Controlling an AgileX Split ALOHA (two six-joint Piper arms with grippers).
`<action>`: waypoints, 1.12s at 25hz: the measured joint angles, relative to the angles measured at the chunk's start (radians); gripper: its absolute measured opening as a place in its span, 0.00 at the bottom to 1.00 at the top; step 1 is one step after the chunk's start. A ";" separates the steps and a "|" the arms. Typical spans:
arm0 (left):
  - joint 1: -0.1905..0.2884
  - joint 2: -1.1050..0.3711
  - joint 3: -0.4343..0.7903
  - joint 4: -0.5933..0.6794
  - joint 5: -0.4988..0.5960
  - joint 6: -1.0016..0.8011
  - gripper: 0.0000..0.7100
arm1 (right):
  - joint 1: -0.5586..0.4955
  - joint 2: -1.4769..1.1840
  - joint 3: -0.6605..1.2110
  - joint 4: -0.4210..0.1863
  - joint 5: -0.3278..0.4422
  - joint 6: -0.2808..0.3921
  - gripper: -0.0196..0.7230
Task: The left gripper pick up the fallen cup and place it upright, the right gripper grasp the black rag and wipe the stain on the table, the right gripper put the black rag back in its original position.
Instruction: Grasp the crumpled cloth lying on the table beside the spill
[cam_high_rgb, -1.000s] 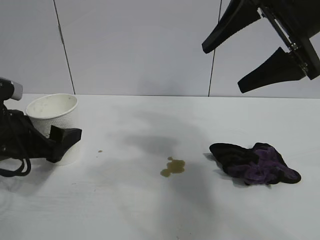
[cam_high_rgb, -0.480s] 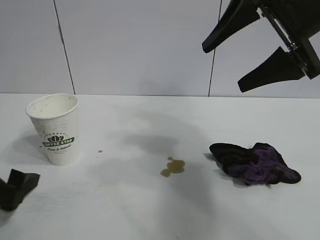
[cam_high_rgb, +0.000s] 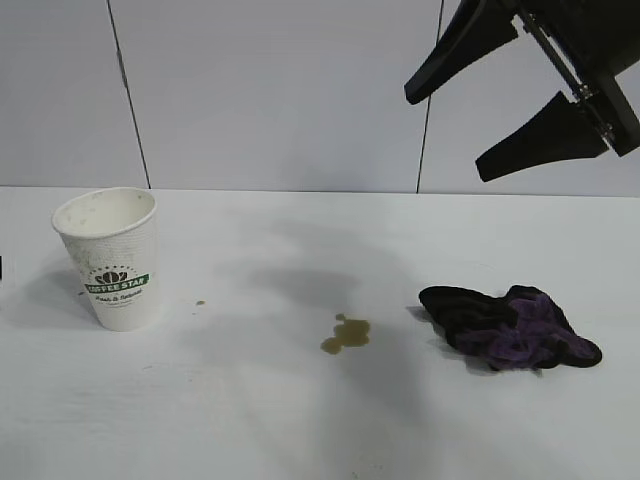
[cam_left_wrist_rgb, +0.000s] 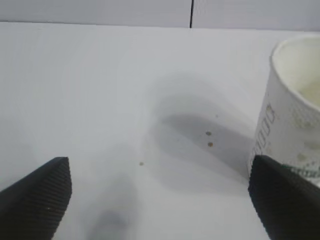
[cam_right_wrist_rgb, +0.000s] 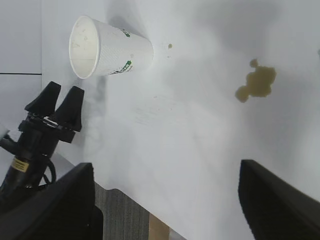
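The white cup (cam_high_rgb: 115, 255) with the green logo stands upright on the table (cam_high_rgb: 300, 430) at the left. It also shows in the left wrist view (cam_left_wrist_rgb: 292, 115) and the right wrist view (cam_right_wrist_rgb: 107, 47). My left gripper (cam_left_wrist_rgb: 160, 200) is open and empty, low over the table, just left of the cup; the right wrist view shows it (cam_right_wrist_rgb: 56, 102) off the table's edge. The brown stain (cam_high_rgb: 346, 333) lies at the middle. The black rag (cam_high_rgb: 510, 327) with purple folds lies at the right. My right gripper (cam_high_rgb: 446, 138) hangs open and empty high above the rag.
A tiny brown droplet (cam_high_rgb: 200, 302) lies right of the cup, and more specks (cam_left_wrist_rgb: 209, 139) show near its base. The grey panelled wall (cam_high_rgb: 280, 90) closes the back. The table's left edge (cam_right_wrist_rgb: 125, 192) shows in the right wrist view.
My left gripper has let go of the cup and drawn back to the left, out of the exterior view. The cup stays upright. The right arm has not moved.
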 joint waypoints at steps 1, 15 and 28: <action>0.000 -0.056 -0.014 -0.040 0.040 0.000 0.98 | 0.000 0.000 0.000 0.000 0.000 0.000 0.76; 0.250 -0.439 -0.929 -0.061 1.396 0.049 0.98 | 0.000 0.000 0.000 0.000 0.000 0.000 0.76; 0.307 -0.538 -1.635 0.140 2.199 0.180 0.98 | 0.000 0.000 0.000 -0.001 -0.001 0.000 0.76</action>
